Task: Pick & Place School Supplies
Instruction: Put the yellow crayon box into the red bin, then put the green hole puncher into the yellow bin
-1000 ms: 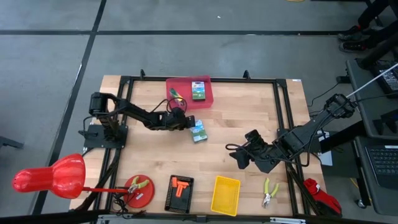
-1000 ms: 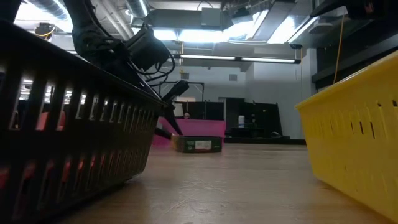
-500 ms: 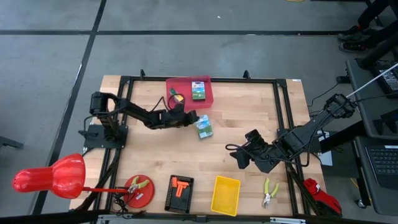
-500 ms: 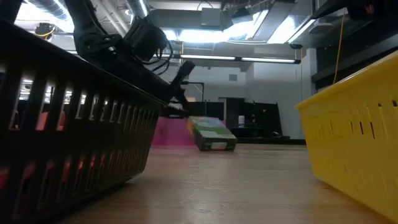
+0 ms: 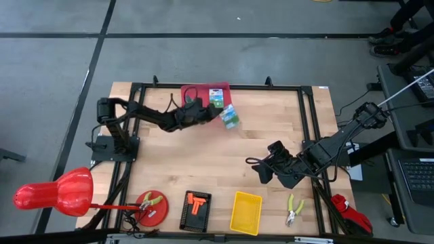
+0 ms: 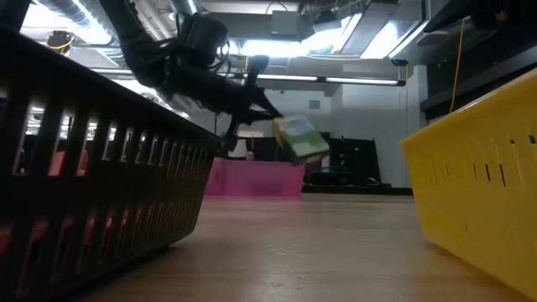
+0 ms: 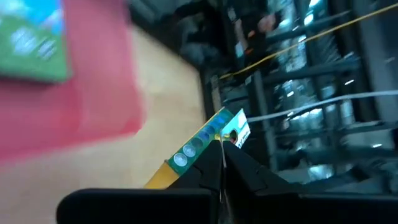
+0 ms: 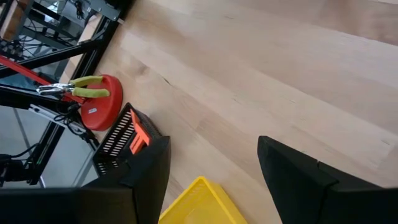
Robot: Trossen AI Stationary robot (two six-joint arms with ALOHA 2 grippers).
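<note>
Green-and-yellow crayon box (image 6: 300, 139), airborne in the low view, is clamped in the left pincer (image 5: 215, 116); right pincer (image 8: 214, 163) gapes wide.

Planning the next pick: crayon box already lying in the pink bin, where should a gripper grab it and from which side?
Probably straight from above, fingers across its two long edges. The crayon box lies flat in the pink bin, so only its thin edges offer a pinch, and the bin's walls block a sideways approach. The left gripper is nearest but holds the second crayon box; the right gripper waits open.
</note>
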